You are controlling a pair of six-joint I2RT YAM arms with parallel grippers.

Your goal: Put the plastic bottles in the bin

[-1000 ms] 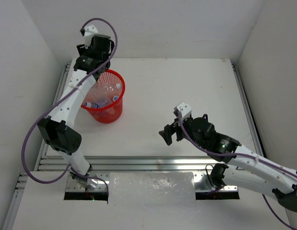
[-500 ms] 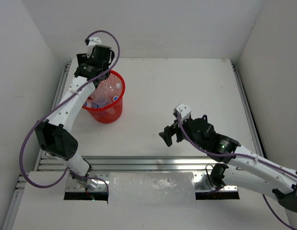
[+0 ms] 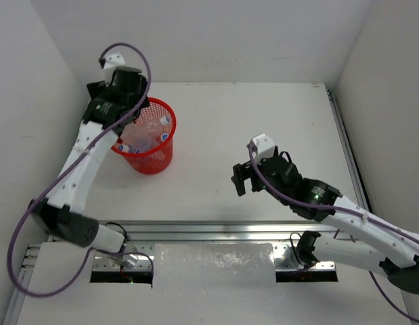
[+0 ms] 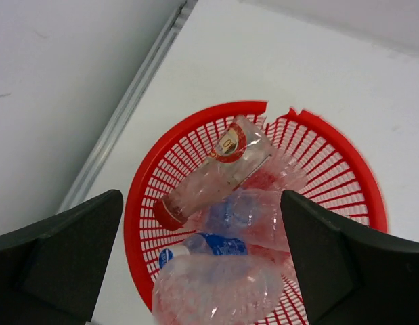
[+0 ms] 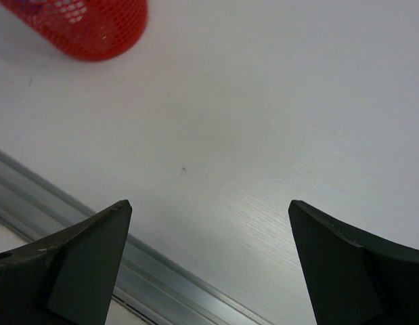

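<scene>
The round red plastic mesh bin [image 3: 155,159] holds the small clear plastic bottles [image 4: 253,217], among them a red-capped bottle [image 4: 216,177] and a blue-labelled bottle [image 4: 219,244]. The left gripper [image 4: 202,196] hangs directly above the bin, fingers spread wide, empty; the right gripper [image 5: 209,203] — fingers likewise apart, empty — hovers over the white table [image 5: 263,101], well to the bin's right

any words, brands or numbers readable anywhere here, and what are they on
Nothing can be read for certain.
red-label bottle: a round gold mark on its label, too blurred to read.
blue-label bottle: the label's print is too small and blurred to read.
bin: no writing visible.
</scene>
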